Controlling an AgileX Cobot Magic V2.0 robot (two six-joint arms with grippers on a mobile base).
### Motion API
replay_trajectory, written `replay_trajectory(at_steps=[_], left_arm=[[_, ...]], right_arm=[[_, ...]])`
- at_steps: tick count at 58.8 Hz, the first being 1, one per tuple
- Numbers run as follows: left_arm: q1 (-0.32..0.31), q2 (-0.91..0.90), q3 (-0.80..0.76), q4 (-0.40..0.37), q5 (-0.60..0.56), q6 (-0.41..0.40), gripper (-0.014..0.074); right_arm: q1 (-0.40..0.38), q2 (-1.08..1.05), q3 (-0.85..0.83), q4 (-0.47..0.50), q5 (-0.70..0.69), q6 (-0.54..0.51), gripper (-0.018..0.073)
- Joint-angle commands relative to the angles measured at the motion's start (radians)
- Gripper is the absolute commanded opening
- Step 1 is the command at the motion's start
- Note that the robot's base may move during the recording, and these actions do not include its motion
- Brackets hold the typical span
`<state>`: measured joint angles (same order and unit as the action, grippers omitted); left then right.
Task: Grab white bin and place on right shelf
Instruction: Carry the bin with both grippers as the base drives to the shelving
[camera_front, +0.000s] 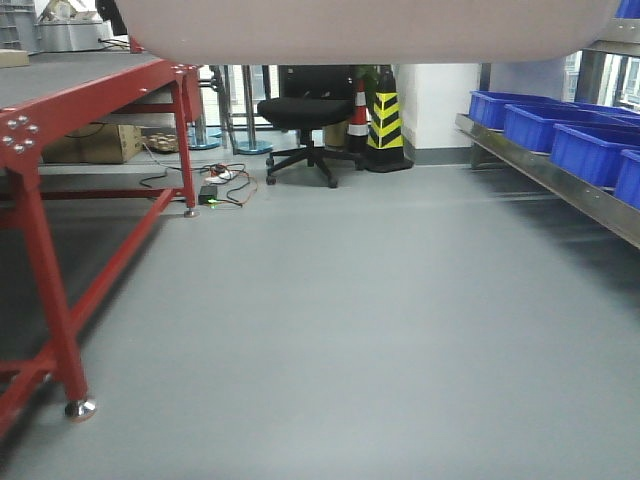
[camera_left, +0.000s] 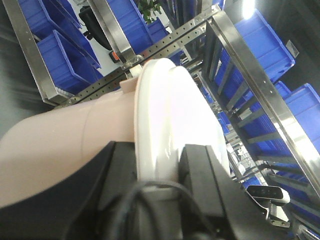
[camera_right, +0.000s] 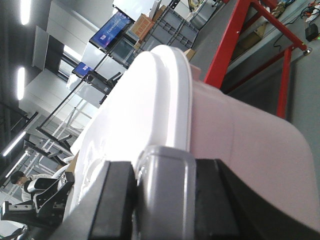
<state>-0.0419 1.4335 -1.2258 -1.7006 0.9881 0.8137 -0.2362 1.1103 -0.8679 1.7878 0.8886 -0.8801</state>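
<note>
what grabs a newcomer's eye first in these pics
The white bin fills both wrist views, with the left gripper clamped on its lid rim and the right gripper on its grey handle. In the front view its underside hangs at the top, a red-framed rack at left and blue bins on the steel shelf at right.

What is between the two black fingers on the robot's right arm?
The grey handle on the white bin's lid fills the gap between the right gripper's fingers. The right wrist view shows it.
</note>
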Motion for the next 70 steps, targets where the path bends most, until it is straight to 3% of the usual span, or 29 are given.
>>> replay_trajectory(at_steps=[1,70], left_arm=[[-0.062,-0.043,-0.037,-0.008,0.338,0.015,-0.0126],[-0.062,-0.041,-0.037,-0.008,0.337,0.015,-0.0126]], right_arm=[[0.042,-0.035,-0.044,0.103,0.294,-0.011,0.0066],[0.042,-0.035,-0.044,0.103,0.290,-0.011,0.0066]])
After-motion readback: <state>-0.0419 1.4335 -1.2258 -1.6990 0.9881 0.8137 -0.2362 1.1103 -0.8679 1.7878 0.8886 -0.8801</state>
